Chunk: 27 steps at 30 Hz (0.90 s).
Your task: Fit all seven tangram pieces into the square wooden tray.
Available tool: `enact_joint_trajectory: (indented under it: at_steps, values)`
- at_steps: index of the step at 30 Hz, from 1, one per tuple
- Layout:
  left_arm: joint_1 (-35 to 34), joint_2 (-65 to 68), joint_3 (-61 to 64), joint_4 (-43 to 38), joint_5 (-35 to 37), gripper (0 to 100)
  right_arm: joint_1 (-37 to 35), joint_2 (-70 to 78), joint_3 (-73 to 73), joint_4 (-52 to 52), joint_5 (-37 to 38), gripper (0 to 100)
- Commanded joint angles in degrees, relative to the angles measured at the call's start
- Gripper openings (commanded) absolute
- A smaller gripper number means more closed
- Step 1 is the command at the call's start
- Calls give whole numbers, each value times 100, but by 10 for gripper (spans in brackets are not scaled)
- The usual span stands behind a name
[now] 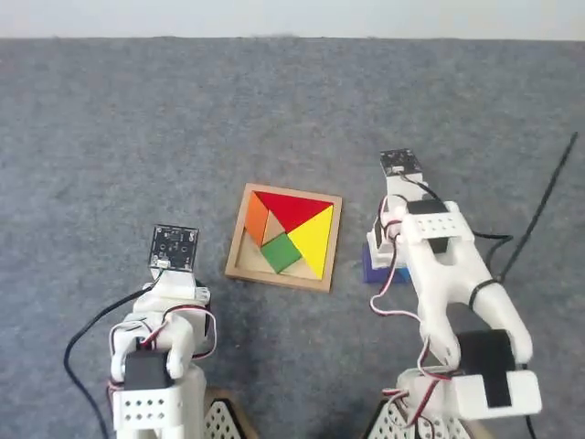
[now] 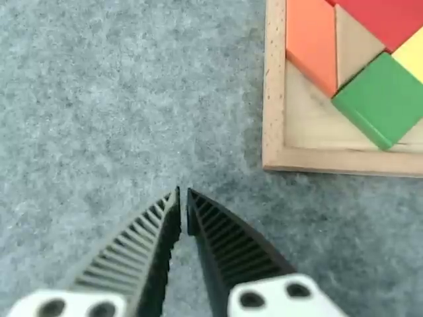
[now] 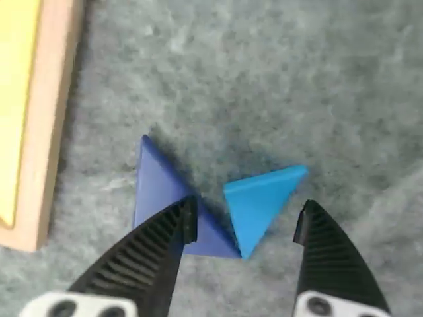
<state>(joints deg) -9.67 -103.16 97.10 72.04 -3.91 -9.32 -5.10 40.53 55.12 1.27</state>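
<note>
The square wooden tray (image 1: 239,266) lies in the middle of the grey mat, holding an orange piece (image 1: 256,219), a red triangle (image 1: 291,208), a yellow triangle (image 1: 315,240) and a green square (image 1: 281,252). Beside the tray's right edge lie a dark blue triangle (image 3: 162,191) and a light blue triangle (image 3: 261,198), touching at a corner. My right gripper (image 3: 244,221) is open just above them, with the light blue triangle between its fingers. My left gripper (image 2: 183,197) is shut on nothing, over the mat near the tray's corner (image 2: 274,155).
The grey mat (image 1: 110,137) spreads wide around the tray. A black cable (image 1: 539,215) runs off at the far right. Both arm bases (image 1: 155,393) stand at the near edge.
</note>
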Motion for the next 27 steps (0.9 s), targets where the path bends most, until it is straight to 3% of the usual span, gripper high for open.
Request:
enact_joint_trajectory:
  at_steps: [1,11,16,27]
  values:
    - [35,-97,-57,18,-9,21,48,40,-334,-22,-246,249]
    - [35,-97,-57,18,-9,21,48,48,-334,-145,-378,243]
    - [35,-97,-57,18,-9,21,48,198,-334,-303,-352,149]
    - [35,-97,-57,18,-9,21,48,637,-527,-180,-387,177]
